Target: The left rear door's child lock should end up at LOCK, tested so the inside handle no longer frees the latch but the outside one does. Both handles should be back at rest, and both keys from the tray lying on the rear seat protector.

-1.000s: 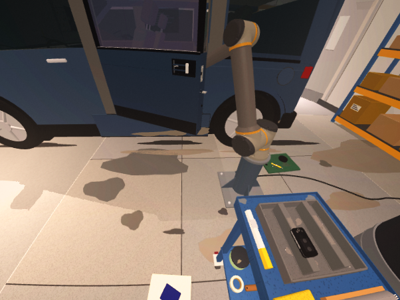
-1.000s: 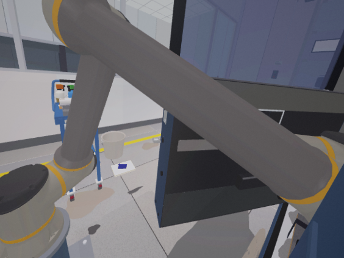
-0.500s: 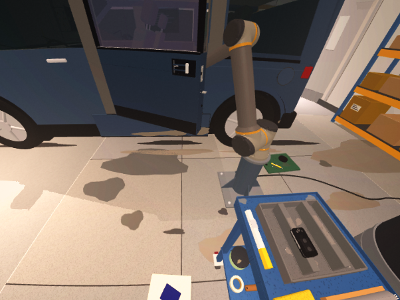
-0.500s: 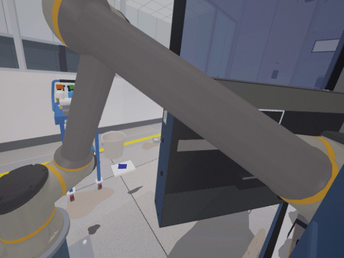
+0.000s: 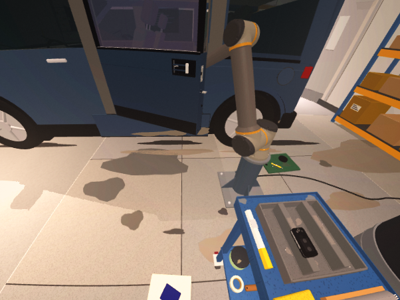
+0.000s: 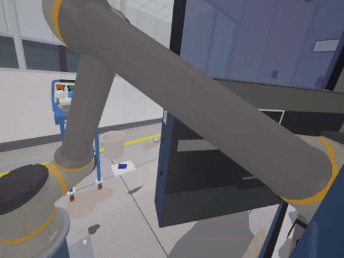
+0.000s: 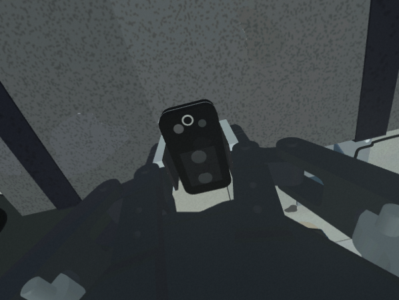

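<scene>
A black key fob (image 7: 195,146) with grey buttons sits between the fingers of my gripper (image 7: 196,156), just above the speckled grey seat protector (image 7: 200,60) that fills the wrist camera. The fingers are closed on the fob's sides. A second black key fob (image 5: 304,242) lies in the grey tray (image 5: 310,239) on the blue cart. My arm (image 5: 244,83) reaches from its floor base into the car through the open left rear door (image 5: 149,89). The gripper is hidden inside the car in the side cameras.
The open door's edge (image 6: 160,171) stands close beside my forearm (image 6: 195,116). The blue cart (image 5: 299,249) holds tape rolls and a marker. A bucket (image 6: 113,144) and a white card (image 6: 123,167) are on the stained floor. Orange shelving (image 5: 375,99) stands right.
</scene>
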Robot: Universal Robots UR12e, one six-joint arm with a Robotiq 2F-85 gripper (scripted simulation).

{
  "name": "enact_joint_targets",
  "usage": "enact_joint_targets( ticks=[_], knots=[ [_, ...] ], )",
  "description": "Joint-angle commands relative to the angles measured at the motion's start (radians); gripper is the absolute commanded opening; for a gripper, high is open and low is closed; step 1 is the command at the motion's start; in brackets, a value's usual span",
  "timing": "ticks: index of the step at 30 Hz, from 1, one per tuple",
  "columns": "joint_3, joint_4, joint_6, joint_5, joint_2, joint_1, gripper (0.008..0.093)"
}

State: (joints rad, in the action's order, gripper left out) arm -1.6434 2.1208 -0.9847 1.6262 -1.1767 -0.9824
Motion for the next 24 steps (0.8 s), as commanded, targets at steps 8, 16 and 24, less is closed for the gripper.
enact_joint_targets(
  ticks=[8,16,24],
  knots=[
    [0.001,0.0,0.0,0.0,-0.001,0.0,0.0535],
    [0.001,0.0,0.0,0.0,-0.001,0.0,0.055],
    [0.001,0.0,0.0,0.0,-0.001,0.0,0.055]
  ],
)
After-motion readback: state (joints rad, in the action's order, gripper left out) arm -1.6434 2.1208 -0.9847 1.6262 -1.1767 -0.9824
